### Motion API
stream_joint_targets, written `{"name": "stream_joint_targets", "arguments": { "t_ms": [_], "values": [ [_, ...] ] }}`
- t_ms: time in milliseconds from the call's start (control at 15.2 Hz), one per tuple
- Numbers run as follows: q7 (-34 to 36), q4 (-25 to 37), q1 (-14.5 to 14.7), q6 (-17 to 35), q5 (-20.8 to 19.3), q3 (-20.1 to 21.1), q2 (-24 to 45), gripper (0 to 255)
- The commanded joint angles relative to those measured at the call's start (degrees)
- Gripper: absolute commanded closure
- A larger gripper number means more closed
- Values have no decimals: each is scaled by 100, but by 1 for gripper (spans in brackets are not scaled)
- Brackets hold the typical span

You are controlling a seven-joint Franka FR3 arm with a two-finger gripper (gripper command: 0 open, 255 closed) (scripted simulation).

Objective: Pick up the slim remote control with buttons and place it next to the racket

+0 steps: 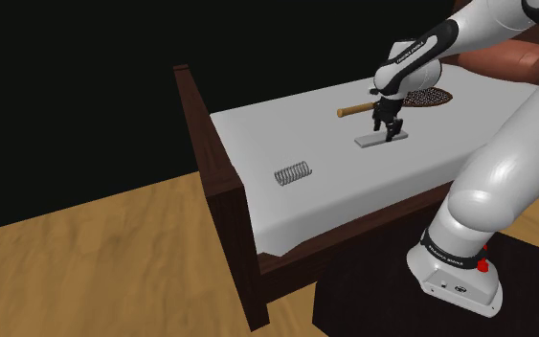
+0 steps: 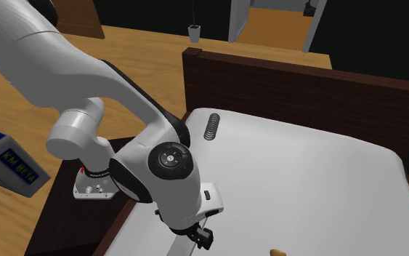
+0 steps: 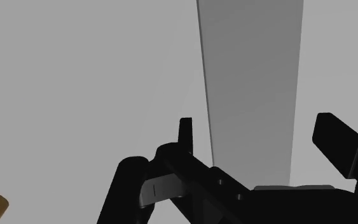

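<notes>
A bed [image 1: 258, 124] with a white sheet and a dark wood end board stands on a wood floor [image 1: 95, 258]. The racket [image 1: 428, 97] lies on the sheet. It has a dark net head and a light wood handle. The remote [image 1: 368, 142] lies flat on the sheet just beside the racket's handle. It looks like a plain grey slab, and no buttons can be seen on it. The black gripper [image 1: 389, 126] is down over the remote, close to the racket's handle. In the wrist view the two fingers [image 3: 185, 133] stand apart, one on each side of the remote [image 3: 254, 76]. A small gap shows on each side, so they do not hold it. A grey wire spring [image 1: 293, 172] lies well apart from the racket, near the end board. A reddish-brown pillow [image 1: 506, 62] lies just past the racket's head. The white arm [image 1: 492, 24] has small white letters on a dark band, too tiny to read. In the second exterior view a blue box [image 2: 6, 164] with a yellow label shows far from the racket, and its marks cannot be read.
</notes>
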Motion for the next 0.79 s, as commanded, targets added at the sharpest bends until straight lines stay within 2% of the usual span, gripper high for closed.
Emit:
{"name": "stream_joint_targets", "arguments": {
  "t_ms": [0, 198, 462, 726],
  "values": [
    [0, 0, 0, 0, 0, 0, 0, 0],
    [0, 0, 0, 0, 0, 0, 0, 0],
    [256, 332, -128, -861, -302, 250, -598, 0],
    [255, 332, -132, -861, -301, 253, -598, 0]
  ]
}}
